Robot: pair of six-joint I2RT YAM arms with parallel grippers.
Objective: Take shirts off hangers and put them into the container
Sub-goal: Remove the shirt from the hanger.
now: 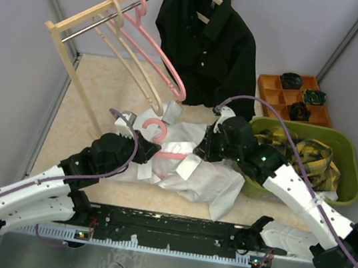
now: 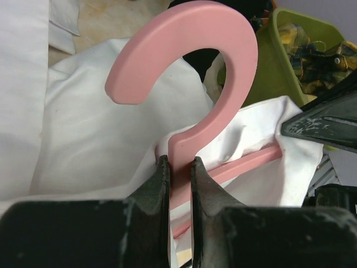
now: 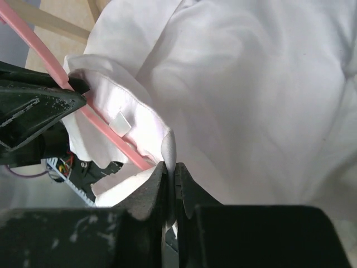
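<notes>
Left wrist view: the left gripper is clamped on the neck of a pink hanger, just under its hook, with both fingers pressed against the plastic. The hanger's arm runs off into the collar of a white shirt that is still threaded on it.

In the right wrist view the right gripper is pinched tight on a fold of the same white shirt, right beside the hanger's arm, which passes under the cloth.

From the top external view, the white shirt lies crumpled on the table between the two arms, with the left gripper at the hook end and the right gripper on the far side of the cloth.

Just to the right stands the olive-green basket with the plaid shirt heaped inside. Behind it sits an orange tray holding small dark items.

At the back a wooden rack carries the black shirt on a hanger, plus a bare pink hanger and a bare beige hanger.
</notes>
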